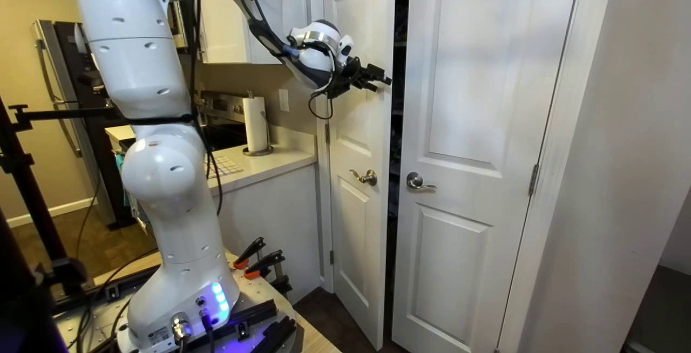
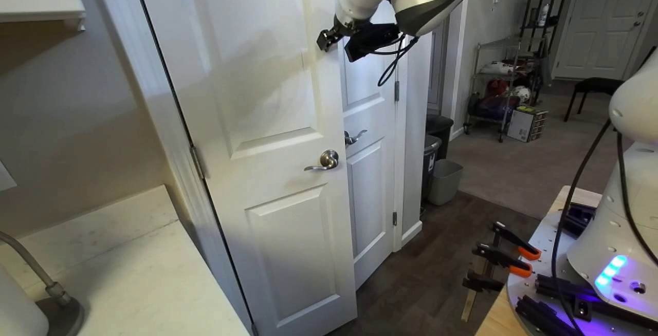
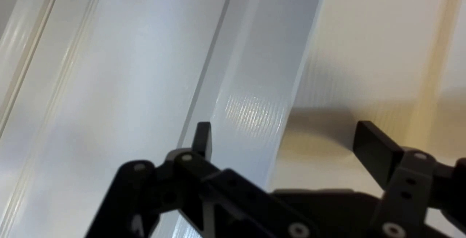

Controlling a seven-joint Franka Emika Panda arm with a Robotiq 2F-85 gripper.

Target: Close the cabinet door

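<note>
The cabinet door [image 1: 350,142] is a tall white panelled leaf hinged on its left, with a metal lever handle [image 1: 369,178] at mid-height. It stands ajar, swung outward; its free edge shows, and the door fills much of an exterior view [image 2: 288,212]. My gripper [image 1: 381,83] is high on the door near its free edge, well above the handle, as also seen in an exterior view [image 2: 325,42]. In the wrist view the gripper [image 3: 284,136] is open with nothing between its fingers gripped. The door's edge [image 3: 255,121] runs between them. Whether a finger touches is unclear.
The matching white leaf [image 1: 469,126], hinged on its right, has its own lever handle [image 1: 417,181]. A dark gap [image 1: 397,126] with shelves shows between the leaves. A counter [image 1: 270,164] with a paper towel roll [image 1: 255,124] adjoins the door frame. Clamps [image 1: 264,261] sit on the robot's table.
</note>
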